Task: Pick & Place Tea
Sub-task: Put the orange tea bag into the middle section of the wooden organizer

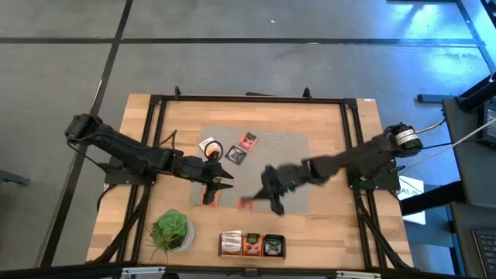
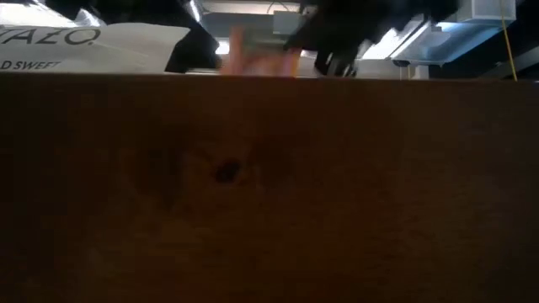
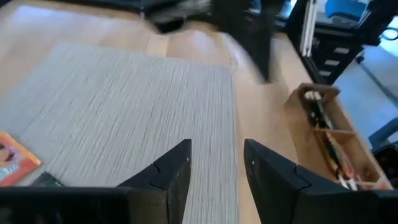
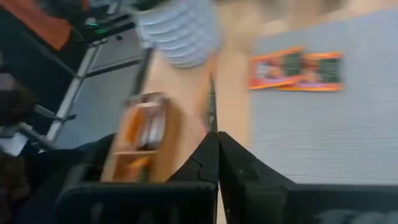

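- The left claw (image 1: 219,186) hangs over the grey mat (image 1: 291,147) at about 9 o'clock from the mat's middle; its fingers (image 3: 168,177) stand apart with only mat showing between them in the left wrist view.
- An orange sachet (image 1: 209,197) lies below that claw on the mat's 7 o'clock edge, well below the fingers.
- The right claw (image 1: 273,200) sits over the mat's 6 o'clock edge, its fingers (image 4: 208,158) pressed together with a thin orange sachet held between them.
- That sachet shows small, reddish and blurred at the right claw's fingertips.
- Three more tea sachets rest near the mat's 11 o'clock part: a white-and-orange one (image 1: 209,145), a black one (image 1: 235,156) and an orange one (image 1: 248,140), close together.
- A wooden box (image 1: 252,245) at the surface's (image 1: 333,225) 6 o'clock edge holds sachets in three compartments: white, orange, black.
- A potted plant (image 1: 170,229) stands at 9 o'clock of the box, near it.
- The low view is mostly blocked by a wooden wall.
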